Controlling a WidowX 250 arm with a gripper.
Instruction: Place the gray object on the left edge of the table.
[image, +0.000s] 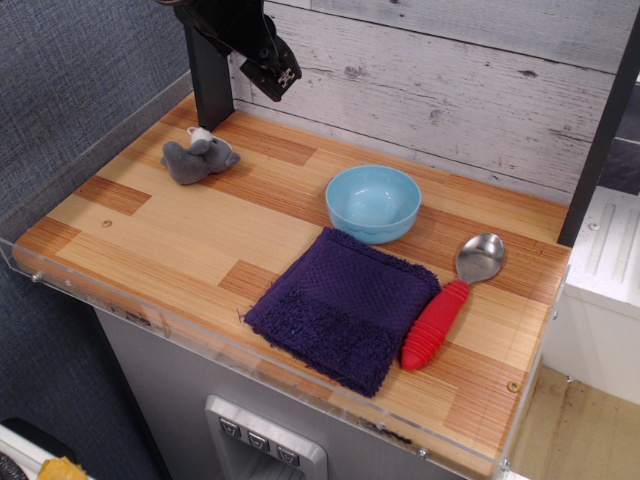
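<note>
The gray object (200, 158) lay at the frame's upper left, near the table (180, 235) edge. Your gripper (278, 78) hung above, empty; its opening couldn't be told. You did best retreating upward and sideways.

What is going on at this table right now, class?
A robot arm's gripper hangs raised near the back wall, holding nothing. The gray plush animal lies on the table near its left edge, clear of the fingers. A blue bowl, a purple cloth and a red-handled spoon sit untouched to the right.
</note>
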